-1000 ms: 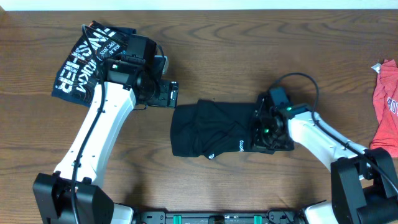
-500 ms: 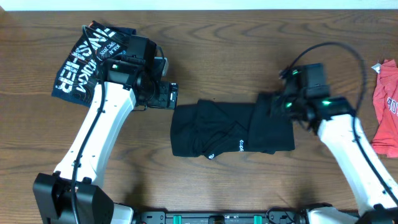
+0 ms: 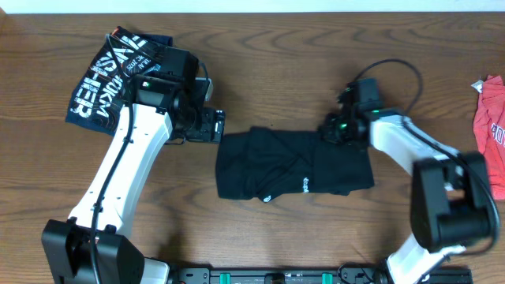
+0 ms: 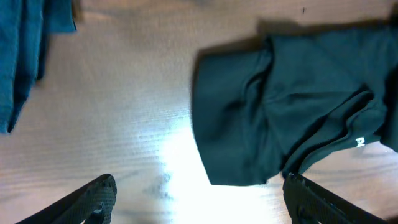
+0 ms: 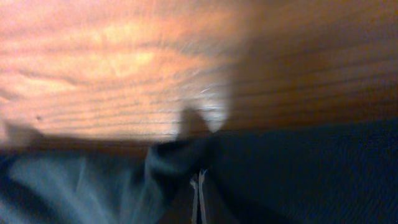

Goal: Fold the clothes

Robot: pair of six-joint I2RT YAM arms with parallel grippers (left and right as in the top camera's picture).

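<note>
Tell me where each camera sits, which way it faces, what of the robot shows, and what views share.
Overhead: fixed above the table, facing straight down; both arms, black T-shirt, navy printed garment, red garment.
Left wrist: on the left arm, facing down; its spread fingers at the bottom corners, T-shirt's end beyond.
Right wrist: low by the table, blurred, facing the T-shirt's edge; own fingers unclear.
Shared: all see the T-shirt; overhead and left wrist also the navy garment.
</note>
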